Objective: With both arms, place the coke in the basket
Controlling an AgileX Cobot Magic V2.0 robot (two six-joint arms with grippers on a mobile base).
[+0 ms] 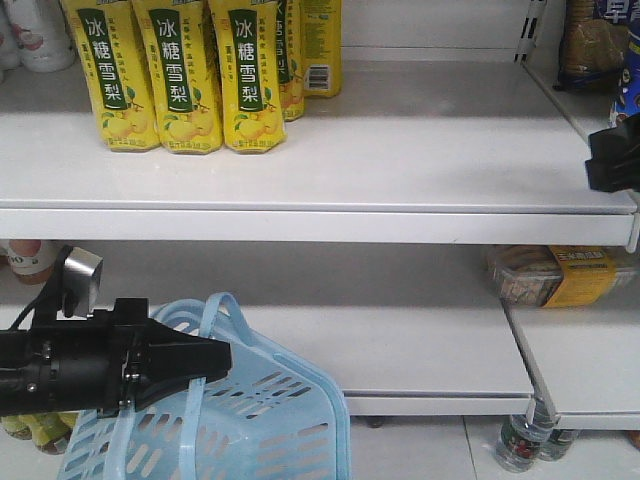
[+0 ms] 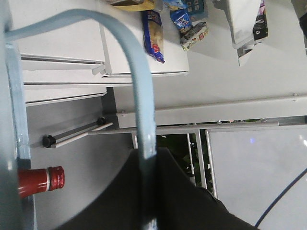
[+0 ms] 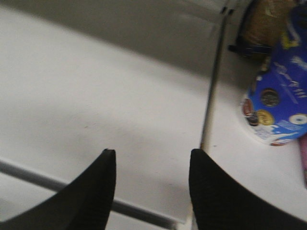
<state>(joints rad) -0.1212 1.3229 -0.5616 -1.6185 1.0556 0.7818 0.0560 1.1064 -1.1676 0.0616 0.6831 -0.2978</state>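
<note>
Holding the basket [image 1: 250,420] by one of its thin loop handles [image 2: 142,103], my left claw [image 1: 205,362] sits clamped on that pale blue strap, which runs straight between its dark tips in the left wrist view. The basket hangs tilted, just in front of the lower shelf [image 1: 400,350] and below the upper shelf [image 1: 330,165]. My left arm [image 1: 60,370] comes in from the left of the basket, with a small grey box [image 1: 82,270] mounted on top of it.

My right claw [image 3: 152,184] stands wide, nothing between its two black tips, hovering over the bare white board of the upper shelf, up and to the right of the basket. Just beyond it a metal divider [image 3: 214,81] splits the shelf, and a blue snack tub [image 3: 280,105] lies on the far side of that.

Three yellow pear-drink bottles [image 1: 180,75] stand in a row on the upper shelf, above the basket. Beside the basket's wall in the left wrist view a red cylinder shows. I cannot tell whether it is the coke; the coke itself I cannot make out anywhere else.
</note>
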